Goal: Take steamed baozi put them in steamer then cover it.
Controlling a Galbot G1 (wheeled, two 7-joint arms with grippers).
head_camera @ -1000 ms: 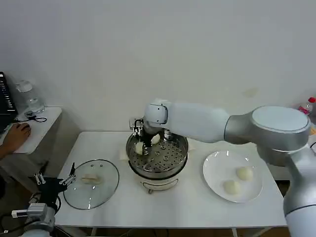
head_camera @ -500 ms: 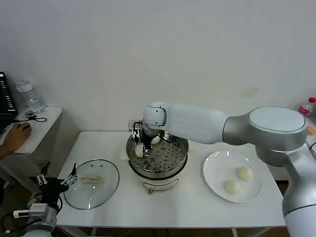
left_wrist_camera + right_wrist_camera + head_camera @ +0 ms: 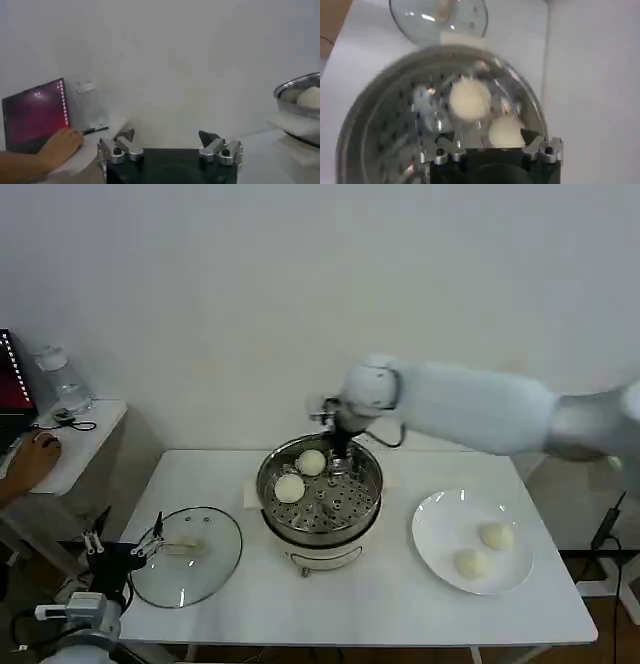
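1. Steamer (image 3: pixel 320 502) stands mid-bench (image 3: pixel 400 594), uncovered, perforated tray visible.
2. Two steamed baozi inside the steamer: one (image 3: pixel 290 487) on the steamer's left side, one (image 3: pixel 312 463) toward its back, close together.
3. Two more baozi (image 3: pixel 495 535) (image 3: pixel 469 563) lie on a white plate (image 3: pixel 435 519) right of the steamer, a small gap between them.
4. Cover (image 3: pixel 186 555) lies flat on the bench left of the steamer, apart from it, cream handle up.
5. Right gripper (image 3: pixel 338 442) hovers over the steamer's back rim; in the right wrist view its fingers (image 3: pixel 442 150) are spread wide, empty, above the two baozi.
6. Left gripper (image 3: pixel 125 546) is held high, left of the steamer, at the cover's left edge; fingers (image 3: pixel 125 142) wide apart, holding nothing.
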